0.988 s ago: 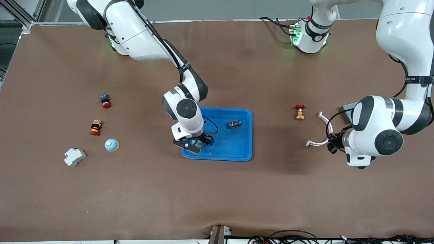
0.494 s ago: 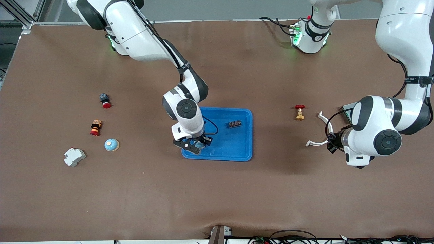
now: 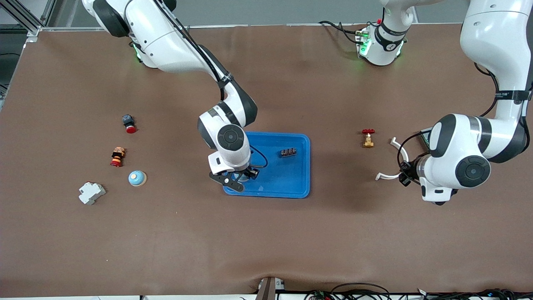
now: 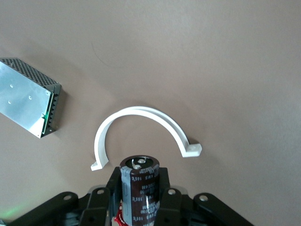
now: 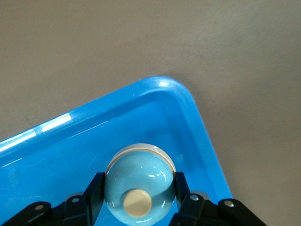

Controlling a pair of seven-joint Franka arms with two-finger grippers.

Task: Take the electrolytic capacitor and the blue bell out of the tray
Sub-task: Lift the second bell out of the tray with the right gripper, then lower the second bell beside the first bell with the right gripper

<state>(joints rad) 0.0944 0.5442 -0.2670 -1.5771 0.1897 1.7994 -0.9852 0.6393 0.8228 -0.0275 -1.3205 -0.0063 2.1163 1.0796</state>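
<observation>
Front view: right gripper (image 3: 237, 180) over tray (image 3: 291, 183) corner, grasping bell (image 3: 242, 176); left gripper (image 3: 403, 176) over counter (image 3: 266, 241) beside white arc (image 3: 391, 175). Left wrist view: gripper (image 4: 139, 197) clenched on capacitor (image 4: 139, 188), above arc (image 4: 141, 129). Right wrist view: gripper (image 5: 136, 195) clamped on bell (image 5: 138, 187) over tray (image 5: 188, 122).

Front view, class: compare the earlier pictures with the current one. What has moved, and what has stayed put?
The right gripper, shut on the bell, edged toward the right arm's end of the blue tray. The left gripper, shut on the capacitor, drifted slightly toward the tray. Nothing was released; the white arc and the tray stayed put.
</observation>
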